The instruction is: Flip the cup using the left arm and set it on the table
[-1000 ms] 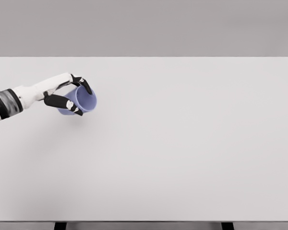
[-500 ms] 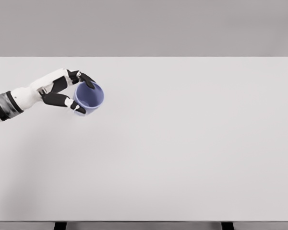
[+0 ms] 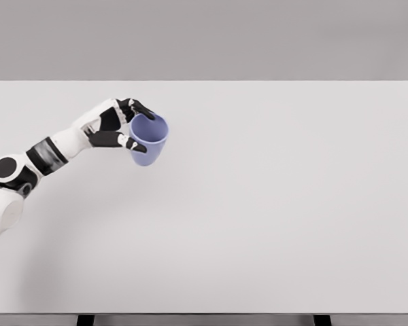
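A lilac-blue cup (image 3: 149, 140) is held mouth up, nearly upright, over the left part of the white table (image 3: 258, 204). My left hand (image 3: 131, 126) is shut on it from its left side, dark fingers (image 3: 142, 109) wrapping the rim at the back and the thumb at the front. The cup's base is close to the table surface; whether it touches cannot be told. The white left arm runs down to the lower left edge of the view. The right arm does not show.
The table's far edge (image 3: 204, 81) runs across the top of the view, its near edge along the bottom. Nothing else stands on the table.
The cup has turned from tipped on its side, mouth to the right, to mouth up. The left hand carried it to the right and the arm stretched farther into view.
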`<state>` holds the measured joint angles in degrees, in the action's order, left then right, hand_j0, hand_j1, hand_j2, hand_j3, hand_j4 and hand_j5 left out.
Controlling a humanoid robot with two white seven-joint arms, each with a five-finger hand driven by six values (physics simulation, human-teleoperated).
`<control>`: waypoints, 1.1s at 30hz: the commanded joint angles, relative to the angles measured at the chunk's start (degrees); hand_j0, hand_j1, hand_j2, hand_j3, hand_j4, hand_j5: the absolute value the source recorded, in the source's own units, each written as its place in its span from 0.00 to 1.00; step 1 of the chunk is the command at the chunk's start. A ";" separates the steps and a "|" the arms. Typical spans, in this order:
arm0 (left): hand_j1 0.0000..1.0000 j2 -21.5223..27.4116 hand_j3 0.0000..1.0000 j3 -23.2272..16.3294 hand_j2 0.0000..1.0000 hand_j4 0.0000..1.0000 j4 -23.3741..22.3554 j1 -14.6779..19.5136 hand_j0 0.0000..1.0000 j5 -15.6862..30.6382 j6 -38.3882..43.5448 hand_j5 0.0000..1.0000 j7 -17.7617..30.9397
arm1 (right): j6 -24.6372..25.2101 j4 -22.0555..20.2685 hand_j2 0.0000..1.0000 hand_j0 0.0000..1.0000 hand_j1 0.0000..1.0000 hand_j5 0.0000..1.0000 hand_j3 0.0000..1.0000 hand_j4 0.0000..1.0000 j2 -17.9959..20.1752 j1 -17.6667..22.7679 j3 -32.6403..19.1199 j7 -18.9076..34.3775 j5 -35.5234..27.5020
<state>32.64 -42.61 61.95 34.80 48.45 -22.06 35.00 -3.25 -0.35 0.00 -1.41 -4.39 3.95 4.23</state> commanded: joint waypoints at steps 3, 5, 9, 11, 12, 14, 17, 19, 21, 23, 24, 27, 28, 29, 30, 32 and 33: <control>0.47 -1.17 0.47 0.07 0.47 0.47 -1.22 -0.26 0.47 0.41 0.00 0.47 0.00 | 0.00 0.00 1.00 1.00 1.00 1.00 1.00 1.00 0.00 0.00 0.00 0.01 -0.01; 0.48 -1.96 0.48 0.25 0.48 0.48 -1.83 -0.35 0.48 0.50 0.00 0.48 0.00 | 0.00 0.00 1.00 1.00 1.00 1.00 1.00 1.00 0.00 -0.09 0.00 0.01 -0.01; 0.53 -1.96 0.53 0.25 0.53 0.53 -1.92 -0.44 0.53 0.24 -0.09 0.53 0.00 | 0.00 0.00 1.00 1.00 1.00 1.00 1.00 1.00 0.00 -0.09 0.00 0.01 -0.01; 0.76 -1.96 0.76 0.25 0.76 0.76 -1.92 -0.44 0.76 0.06 -0.09 0.76 0.00 | 0.00 0.00 1.00 1.00 1.00 1.00 1.00 1.00 0.00 -0.09 0.00 0.01 -0.01; 0.77 -1.96 0.77 0.25 0.77 0.77 -1.92 -0.70 0.77 0.06 -0.09 0.77 0.00 | 0.00 0.00 1.00 1.00 1.00 1.00 1.00 1.00 0.00 -0.09 0.00 0.01 -0.01; 0.90 -1.96 0.90 0.25 0.90 0.90 -1.83 -0.79 0.90 0.06 0.00 0.90 0.00 | 0.00 0.00 1.00 1.00 1.00 1.00 1.00 1.00 0.00 0.00 0.00 0.01 -0.01; 1.00 -1.96 1.00 0.33 1.00 1.00 -1.92 -0.88 1.00 0.06 0.09 1.00 0.00 | 0.00 0.00 1.00 1.00 1.00 1.00 1.00 1.00 0.00 0.00 0.00 0.01 -0.01; 1.00 -1.96 1.00 0.33 1.00 1.00 -1.92 -0.88 1.00 0.06 0.09 1.00 0.00 | 0.00 0.00 1.00 1.00 1.00 1.00 1.00 1.00 0.00 0.00 0.00 0.01 -0.01; 1.00 -1.96 1.00 0.33 1.00 1.00 -1.83 -0.88 1.00 0.06 0.00 1.00 0.00 | 0.00 0.00 1.00 1.00 1.00 1.00 1.00 1.00 0.00 0.00 0.00 0.01 -0.01; 1.00 -1.96 1.00 0.33 1.00 1.00 -1.83 -0.88 1.00 0.06 0.09 1.00 0.00 | 0.00 0.00 1.00 1.00 1.00 1.00 1.00 1.00 0.00 0.00 0.00 0.01 -0.01; 1.00 -1.96 1.00 0.33 1.00 1.00 -1.83 -0.88 1.00 0.06 0.00 1.00 0.00 | 0.00 0.00 1.00 1.00 1.00 1.00 1.00 1.00 0.00 -0.09 0.00 0.01 -0.01; 1.00 -1.96 1.00 0.33 1.00 1.00 -1.48 -0.97 1.00 0.06 0.00 1.00 0.00 | 0.00 0.00 1.00 1.00 1.00 1.00 1.00 1.00 0.00 0.00 0.00 0.01 -0.01; 1.00 -1.96 1.00 0.33 1.00 1.00 -1.22 -1.05 1.00 0.06 0.00 1.00 0.00 | 0.00 0.00 1.00 1.00 1.00 1.00 1.00 1.00 0.00 0.00 0.00 0.01 -0.01; 1.00 -1.96 1.00 0.33 1.00 1.00 -0.95 -1.05 1.00 0.06 0.00 1.00 0.00 | 0.00 0.00 1.00 1.00 1.00 1.00 1.00 1.00 0.00 0.00 0.00 0.01 -0.01; 1.00 -2.05 1.00 0.33 1.00 1.00 -0.51 -1.05 1.00 0.06 0.00 1.00 0.00 | 0.00 0.00 1.00 1.00 1.00 1.00 1.00 1.00 0.00 0.00 0.00 0.01 -0.01; 1.00 -2.40 1.00 0.33 1.00 1.00 -0.51 -1.05 1.00 0.06 0.00 1.00 0.00 | 0.00 0.00 1.00 1.00 1.00 1.00 1.00 1.00 0.00 0.00 0.00 0.01 -0.01; 1.00 -2.40 1.00 0.33 1.00 1.00 -0.43 -1.05 1.00 0.06 0.00 1.00 0.00 | 0.00 0.00 1.00 1.00 1.00 1.00 1.00 1.00 0.00 -0.09 0.00 0.01 -0.01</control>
<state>30.34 -42.33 61.22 33.75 48.17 -22.07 34.99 -3.25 -0.35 0.00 -1.41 -4.39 3.95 4.23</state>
